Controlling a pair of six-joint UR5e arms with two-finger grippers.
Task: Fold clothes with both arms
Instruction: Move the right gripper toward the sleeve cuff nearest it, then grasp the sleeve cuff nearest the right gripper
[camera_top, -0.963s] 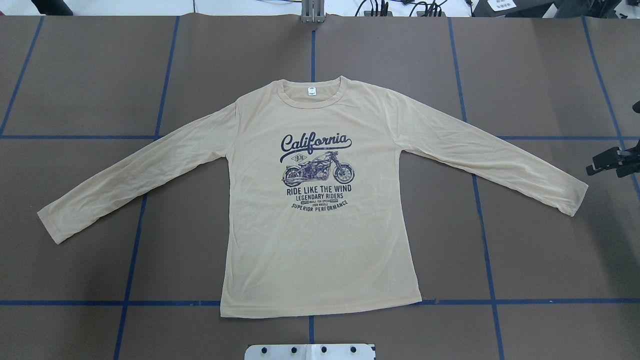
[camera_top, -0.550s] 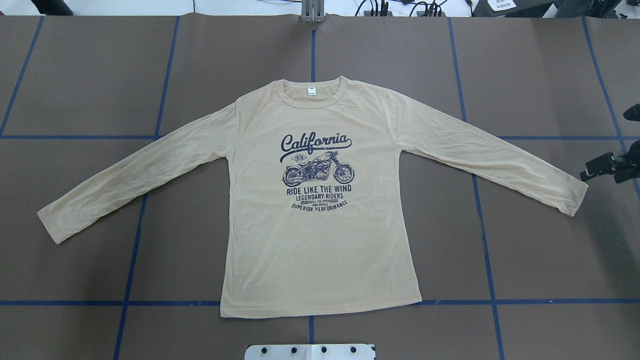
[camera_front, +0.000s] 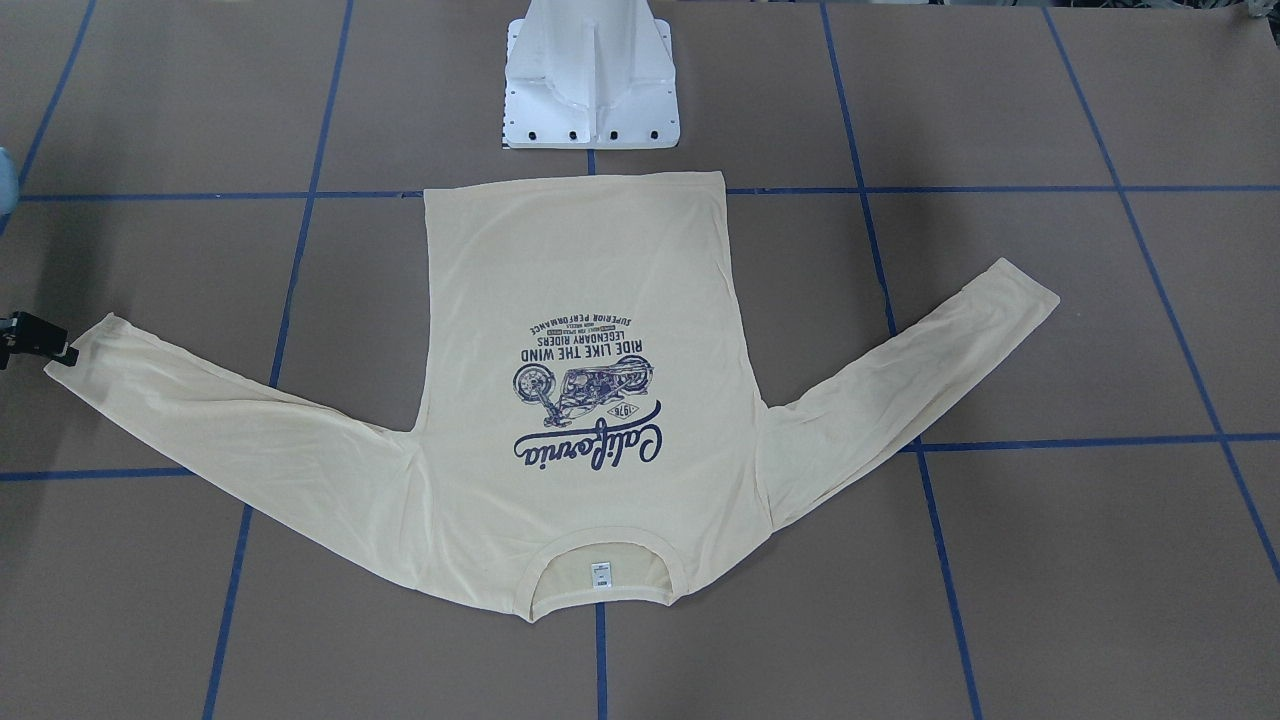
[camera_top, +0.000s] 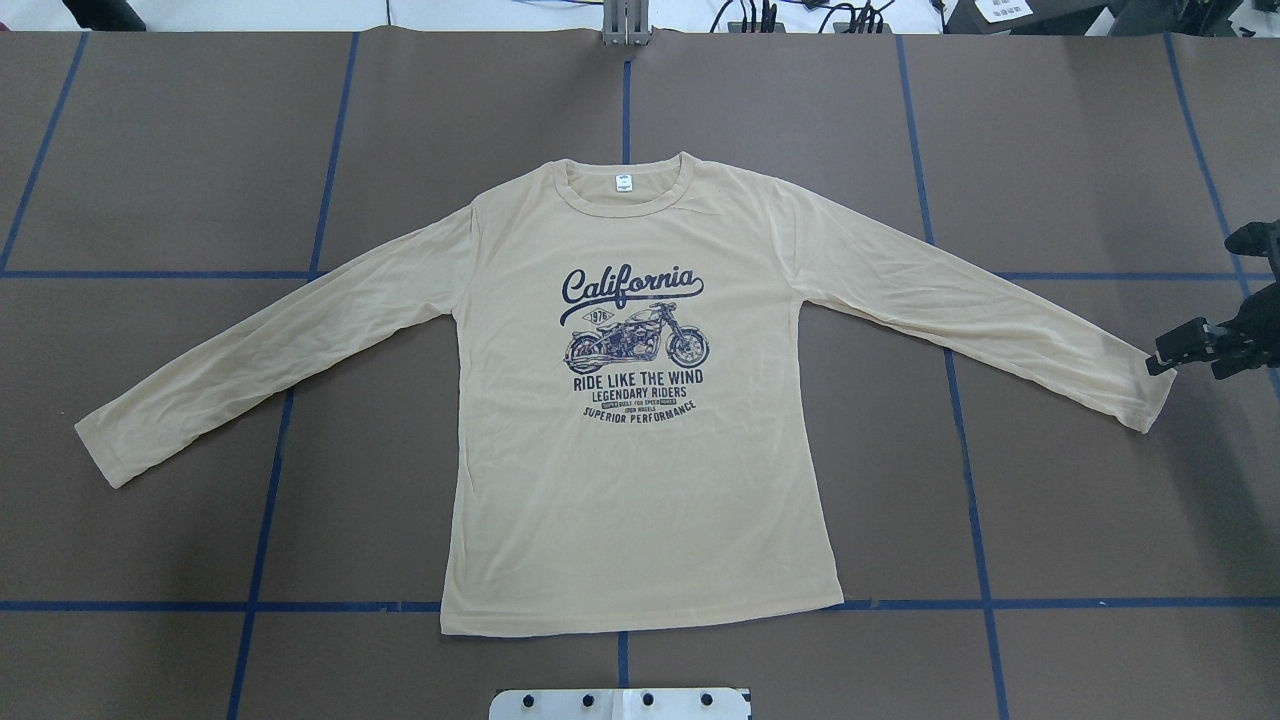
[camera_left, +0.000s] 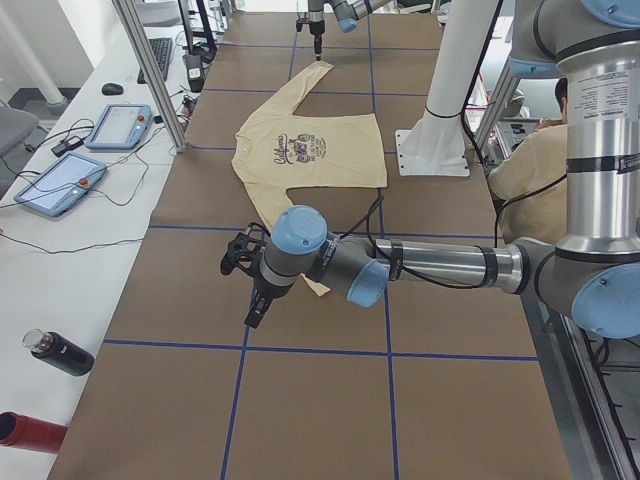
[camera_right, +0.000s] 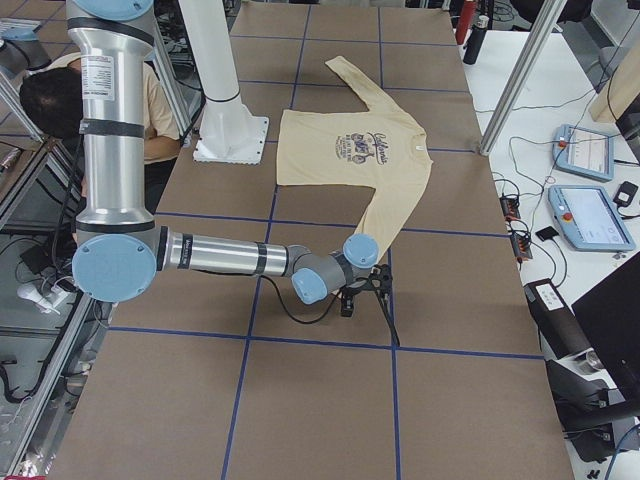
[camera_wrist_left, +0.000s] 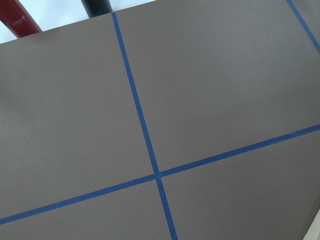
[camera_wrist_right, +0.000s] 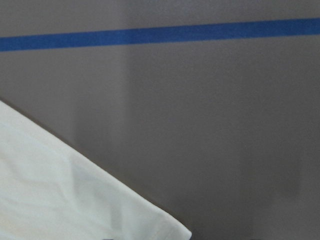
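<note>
Hovering by the cuff (camera_top: 1148, 402) of the shirt (camera_top: 640, 500), the right pincer (camera_top: 1165, 355), open or closed I cannot tell, should straddle the cuff edge and pinch both layers.

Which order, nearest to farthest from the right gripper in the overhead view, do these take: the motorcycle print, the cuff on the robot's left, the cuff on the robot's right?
Measured from the right gripper:
1. Right-side cuff, just beside the gripper near the view's right edge.
2. Motorcycle print, in the middle of the shirt's chest.
3. Left-side cuff, far across at the view's left.
</note>
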